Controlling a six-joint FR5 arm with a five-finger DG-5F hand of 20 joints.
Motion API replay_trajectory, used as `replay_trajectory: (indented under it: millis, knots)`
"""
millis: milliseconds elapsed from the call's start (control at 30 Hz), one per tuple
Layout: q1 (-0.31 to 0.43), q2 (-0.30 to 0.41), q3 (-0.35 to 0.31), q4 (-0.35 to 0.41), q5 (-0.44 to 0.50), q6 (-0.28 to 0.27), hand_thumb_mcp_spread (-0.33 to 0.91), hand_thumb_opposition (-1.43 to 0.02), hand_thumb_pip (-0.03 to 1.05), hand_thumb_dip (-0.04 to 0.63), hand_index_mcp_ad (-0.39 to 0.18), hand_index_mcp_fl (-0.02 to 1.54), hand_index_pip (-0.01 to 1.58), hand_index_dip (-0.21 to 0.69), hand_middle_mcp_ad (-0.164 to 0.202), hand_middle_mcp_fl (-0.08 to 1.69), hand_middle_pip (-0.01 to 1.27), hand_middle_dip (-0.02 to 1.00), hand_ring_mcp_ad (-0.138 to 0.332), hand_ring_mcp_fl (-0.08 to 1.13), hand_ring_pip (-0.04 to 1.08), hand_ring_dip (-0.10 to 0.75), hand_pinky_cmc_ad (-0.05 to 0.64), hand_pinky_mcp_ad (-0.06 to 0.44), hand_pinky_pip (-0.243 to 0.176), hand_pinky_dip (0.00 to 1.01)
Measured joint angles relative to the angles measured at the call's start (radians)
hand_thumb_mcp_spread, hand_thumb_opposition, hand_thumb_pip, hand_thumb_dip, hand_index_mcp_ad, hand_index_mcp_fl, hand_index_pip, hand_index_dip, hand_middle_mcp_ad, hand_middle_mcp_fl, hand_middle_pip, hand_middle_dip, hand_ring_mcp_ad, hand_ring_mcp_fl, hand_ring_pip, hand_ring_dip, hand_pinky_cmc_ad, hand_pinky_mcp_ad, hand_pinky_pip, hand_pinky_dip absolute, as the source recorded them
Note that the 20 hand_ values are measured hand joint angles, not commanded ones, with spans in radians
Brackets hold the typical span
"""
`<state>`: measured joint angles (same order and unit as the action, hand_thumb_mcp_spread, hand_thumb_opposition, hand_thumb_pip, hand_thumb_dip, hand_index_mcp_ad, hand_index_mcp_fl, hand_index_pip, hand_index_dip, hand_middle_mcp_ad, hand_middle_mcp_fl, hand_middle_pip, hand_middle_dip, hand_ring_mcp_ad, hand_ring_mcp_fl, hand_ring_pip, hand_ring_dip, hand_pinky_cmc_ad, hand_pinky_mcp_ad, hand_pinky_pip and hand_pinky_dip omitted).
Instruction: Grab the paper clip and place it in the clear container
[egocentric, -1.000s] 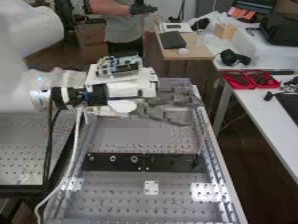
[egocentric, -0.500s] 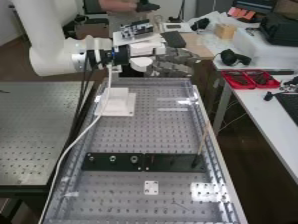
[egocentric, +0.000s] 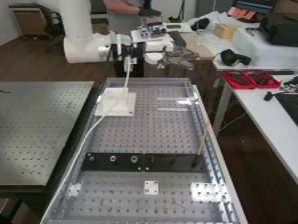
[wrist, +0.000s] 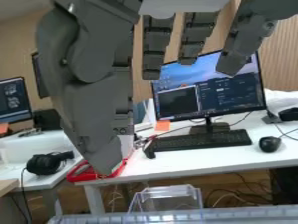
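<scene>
The wrist view shows the clear container (wrist: 166, 202), walls upright; the high view, 2 bright edges (egocentric: 173, 109) across the counter (egocentric: 146, 137). Long axis unclear. Fingers (egocentric: 179, 61) straight, spread, empty.

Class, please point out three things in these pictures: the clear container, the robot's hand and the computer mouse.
Clear container (wrist: 166, 202): wrist view, on its see-through front wall.
Hand (wrist: 158, 47): wrist view, on one dark grey finger.
Computer mouse (wrist: 269, 144): wrist view, on its black top.
</scene>
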<state>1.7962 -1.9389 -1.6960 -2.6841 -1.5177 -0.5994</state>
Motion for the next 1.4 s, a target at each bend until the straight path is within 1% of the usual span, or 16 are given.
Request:
replay_trajectory:
  millis: [167,233,367,467,633,733,833,967,1067,1133,1200,1267,1300,1333,1400]
  knots:
    - [0.013,-0.049,0.026,-0.018,0.029,-0.007,0.58,-0.98,0.46,0.225,-0.208,0.91,1.00,0.141,-0.037,0.20,0.14,0.16,0.084,0.03,0.11,0.079,0.361,0.260,0.017,0.16]
    - [0.013,-0.070,0.034,-0.026,0.054,-0.007,0.58,-0.98,0.46,0.222,-0.208,0.91,1.00,0.141,-0.037,0.20,0.14,0.16,0.084,0.03,0.11,0.079,0.361,0.260,0.021,0.16]
    - [0.008,-0.090,0.034,-0.030,0.078,-0.001,0.58,-0.98,0.46,0.225,-0.204,0.91,1.00,0.141,-0.026,0.20,0.14,0.16,0.080,0.03,0.11,0.079,0.361,0.260,0.021,0.16]
    - [0.005,-0.109,0.032,-0.037,0.085,0.002,0.58,-0.98,0.46,0.225,-0.208,0.91,1.00,0.141,-0.026,0.20,0.14,0.16,0.080,0.03,0.11,0.079,0.361,0.260,0.017,0.16]
    - [0.006,-0.148,0.035,-0.058,0.092,0.022,0.58,-0.98,0.46,0.222,-0.208,0.91,1.00,0.141,-0.026,0.20,0.14,0.16,0.086,0.03,0.11,0.079,0.361,0.262,0.021,0.16]
    - [0.009,-0.155,0.037,-0.060,0.095,0.028,0.58,-0.98,0.46,0.222,-0.208,0.91,1.00,0.141,-0.026,0.20,0.14,0.16,0.075,0.03,0.11,0.079,0.361,0.264,0.021,0.16]
    - [0.008,-0.157,0.040,-0.060,0.097,0.031,0.58,-0.98,0.46,0.222,-0.208,0.91,1.00,0.141,-0.026,0.20,0.14,0.16,0.094,0.03,0.11,0.079,0.361,0.264,0.021,0.16]
    - [0.005,-0.157,0.044,-0.066,0.093,0.033,0.58,-0.98,0.46,0.225,-0.208,0.91,1.00,0.141,-0.026,0.20,0.14,0.16,0.096,0.03,0.11,0.079,0.361,0.264,0.021,0.16]
    - [0.002,-0.159,0.055,-0.089,0.085,0.036,0.58,-0.99,0.43,0.225,-0.208,0.90,1.00,0.141,-0.028,0.20,0.14,0.16,0.096,0.03,0.11,0.079,0.361,0.260,0.017,0.16]
    - [-0.003,-0.164,0.067,-0.117,0.076,0.040,0.56,-0.96,0.47,0.244,-0.209,0.82,0.95,0.141,-0.024,0.18,0.14,0.16,0.098,0.03,0.11,0.079,0.361,0.264,0.021,0.16]
    - [-0.006,-0.166,0.070,-0.124,0.073,0.041,0.53,-0.93,0.49,0.262,-0.209,0.64,0.93,0.141,-0.024,0.17,0.14,0.16,0.094,0.03,0.11,0.079,0.361,0.260,0.021,0.16]
    - [-0.007,-0.167,0.070,-0.126,0.070,0.042,0.51,-0.90,0.49,0.269,-0.209,0.63,0.93,0.141,-0.028,0.15,0.14,0.16,0.094,0.03,0.11,0.079,0.361,0.260,0.021,0.16]
    - [-0.008,-0.167,0.070,-0.126,0.068,0.042,0.50,-0.89,0.49,0.269,-0.206,0.59,0.91,0.138,-0.024,0.16,0.14,0.16,0.094,0.02,0.11,0.079,0.361,0.260,0.021,0.16]
    - [-0.010,-0.168,0.070,-0.128,0.066,0.042,0.50,-0.88,0.50,0.269,-0.202,0.56,0.90,0.136,-0.026,0.16,0.14,0.16,0.094,0.02,0.11,0.079,0.361,0.260,0.021,0.16]
    - [-0.011,-0.169,0.069,-0.129,0.065,0.044,0.49,-0.87,0.54,0.269,-0.190,0.54,0.90,0.124,-0.028,0.16,0.14,0.16,0.096,0.01,0.11,0.079,0.358,0.260,0.017,0.16]
